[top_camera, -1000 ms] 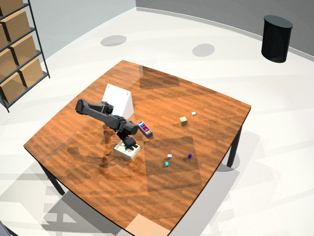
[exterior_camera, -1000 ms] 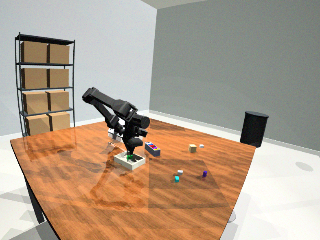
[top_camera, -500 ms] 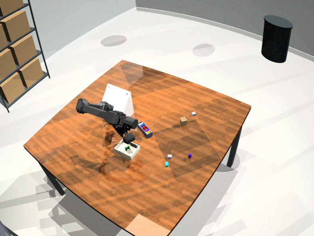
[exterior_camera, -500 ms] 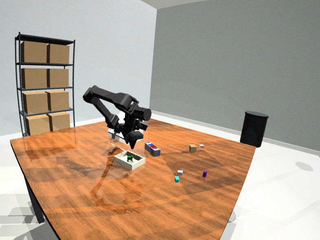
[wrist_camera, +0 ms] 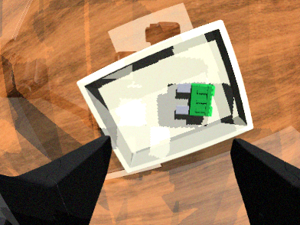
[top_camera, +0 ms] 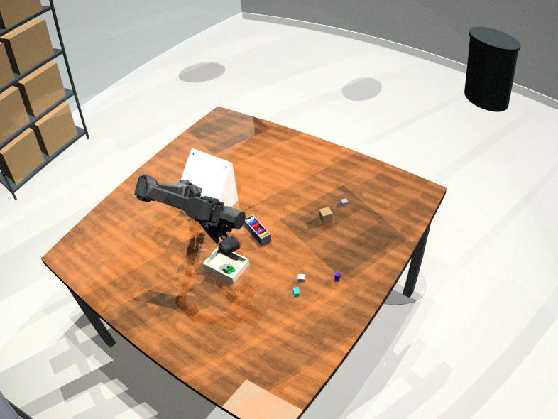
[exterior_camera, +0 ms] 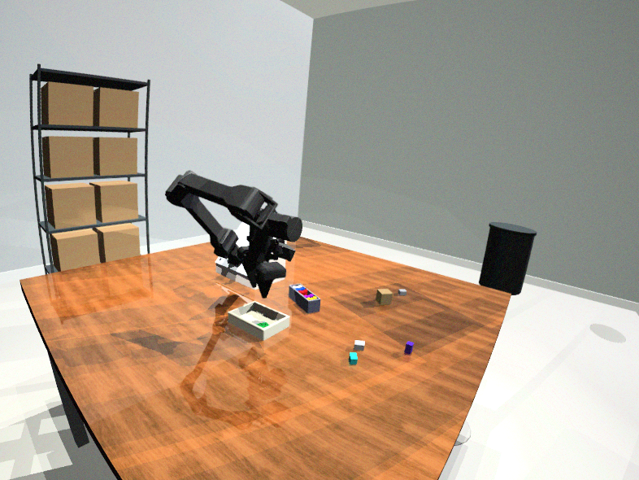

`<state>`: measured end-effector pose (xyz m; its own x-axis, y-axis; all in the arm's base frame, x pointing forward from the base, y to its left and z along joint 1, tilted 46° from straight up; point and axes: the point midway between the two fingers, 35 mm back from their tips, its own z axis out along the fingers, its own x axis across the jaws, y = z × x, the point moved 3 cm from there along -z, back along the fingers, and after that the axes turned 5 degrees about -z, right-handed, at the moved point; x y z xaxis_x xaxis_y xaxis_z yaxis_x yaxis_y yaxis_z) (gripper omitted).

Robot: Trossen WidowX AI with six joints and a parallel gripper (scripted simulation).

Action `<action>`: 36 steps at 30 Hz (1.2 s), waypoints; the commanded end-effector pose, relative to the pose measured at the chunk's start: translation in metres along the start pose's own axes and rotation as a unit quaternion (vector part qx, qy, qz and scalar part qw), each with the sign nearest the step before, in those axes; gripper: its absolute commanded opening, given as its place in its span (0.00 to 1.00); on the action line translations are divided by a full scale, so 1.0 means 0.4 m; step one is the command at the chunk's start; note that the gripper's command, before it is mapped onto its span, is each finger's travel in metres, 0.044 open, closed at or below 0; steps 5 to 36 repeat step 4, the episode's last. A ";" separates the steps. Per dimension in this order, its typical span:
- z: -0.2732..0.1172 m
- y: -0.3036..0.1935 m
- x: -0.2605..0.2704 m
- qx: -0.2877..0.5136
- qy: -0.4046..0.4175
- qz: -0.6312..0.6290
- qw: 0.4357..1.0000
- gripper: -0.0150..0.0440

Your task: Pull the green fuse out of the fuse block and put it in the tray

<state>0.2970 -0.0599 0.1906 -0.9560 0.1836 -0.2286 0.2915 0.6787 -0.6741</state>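
The green fuse [top_camera: 230, 269] [exterior_camera: 262, 325] [wrist_camera: 201, 99] lies on its side on the floor of the tray, its two grey prongs pointing left in the wrist view. The cream tray [top_camera: 219, 273] [exterior_camera: 249, 329] [wrist_camera: 237, 78] stands on the table. My gripper [wrist_camera: 173, 145] is open and empty, with its fingers wide apart above the tray; in the exterior view its fingertips [exterior_camera: 264, 296] are clear above the tray's back rim. The fuse block [top_camera: 265, 241] [exterior_camera: 311, 305] stands behind and to the right of the tray, holding several fuses of other colours.
A white slanted panel [top_camera: 208, 173] stands behind the arm. A tan cube [top_camera: 325, 214] [exterior_camera: 383, 297], a small grey block [top_camera: 343, 202], a white block [top_camera: 301, 278], a cyan block [top_camera: 296, 291] and a purple block [top_camera: 337, 276] lie on the right part of the table.
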 end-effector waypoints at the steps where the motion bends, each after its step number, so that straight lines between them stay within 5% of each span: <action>1: 0.001 0.000 0.000 0.000 0.000 0.000 1.000 0.81; 36: 0.001 0.000 0.000 0.000 0.000 0.000 1.000 0.81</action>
